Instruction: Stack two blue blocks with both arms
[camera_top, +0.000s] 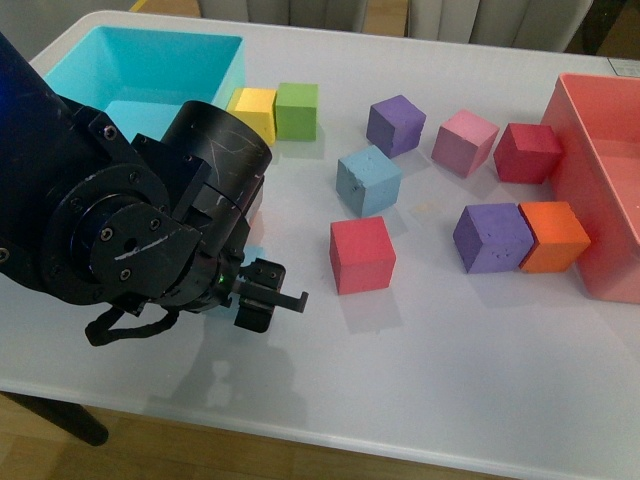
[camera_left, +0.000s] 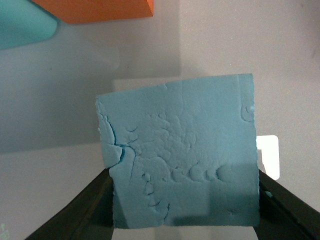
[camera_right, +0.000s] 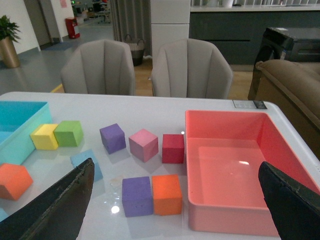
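My left gripper (camera_left: 184, 200) is closing on a pale blue block (camera_left: 182, 160), whose dented face fills the left wrist view, a little above the white table. In the front view the bulky left arm (camera_top: 130, 230) hides that block almost wholly, and only the gripper's black tip (camera_top: 268, 296) shows at the front left. The other blue block (camera_top: 368, 180) sits on the table at the middle, behind a red block (camera_top: 362, 254). In the right wrist view it (camera_right: 87, 162) shows partly behind one finger (camera_right: 55, 205). My right gripper (camera_right: 175, 170) is open, empty and high over the table.
A turquoise bin (camera_top: 150, 60) stands at the back left with yellow (camera_top: 253, 110) and green (camera_top: 297, 110) blocks beside it. A pink bin (camera_top: 600, 200) is at the right. Purple (camera_top: 395, 125), pink (camera_top: 465, 142), dark red (camera_top: 527, 152), purple (camera_top: 492, 237) and orange (camera_top: 553, 236) blocks lie between them.
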